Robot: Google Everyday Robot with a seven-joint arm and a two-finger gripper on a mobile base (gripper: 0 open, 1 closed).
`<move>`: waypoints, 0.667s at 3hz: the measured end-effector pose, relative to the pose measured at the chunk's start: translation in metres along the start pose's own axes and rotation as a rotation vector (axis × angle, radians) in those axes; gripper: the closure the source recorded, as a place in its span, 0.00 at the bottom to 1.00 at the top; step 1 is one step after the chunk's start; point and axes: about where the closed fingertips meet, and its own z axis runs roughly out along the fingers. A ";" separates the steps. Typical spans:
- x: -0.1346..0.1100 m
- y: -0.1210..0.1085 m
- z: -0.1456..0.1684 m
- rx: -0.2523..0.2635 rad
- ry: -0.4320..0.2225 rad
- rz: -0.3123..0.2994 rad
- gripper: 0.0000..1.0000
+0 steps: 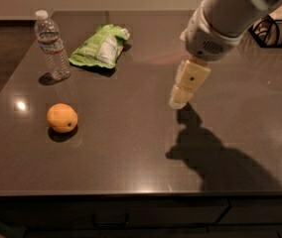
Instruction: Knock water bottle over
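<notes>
The water bottle [52,45] stands upright at the far left of the dark table, clear and ribbed with a white cap and a pale label band. An orange fruit [62,117] lies in front of it. My gripper [179,99] hangs over the middle of the table, well to the right of the bottle and apart from it, with cream-coloured fingers [189,81] pointing down and nothing in them. The white arm reaches in from the upper right.
A green snack bag [101,46] lies to the right of the bottle. A black wire basket [276,31] stands at the far right back. The table's front edge [131,192] runs along the bottom, and the left edge lies close to the bottle.
</notes>
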 end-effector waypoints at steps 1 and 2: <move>-0.032 -0.004 0.030 0.014 -0.053 0.056 0.00; -0.062 -0.012 0.056 0.016 -0.103 0.144 0.00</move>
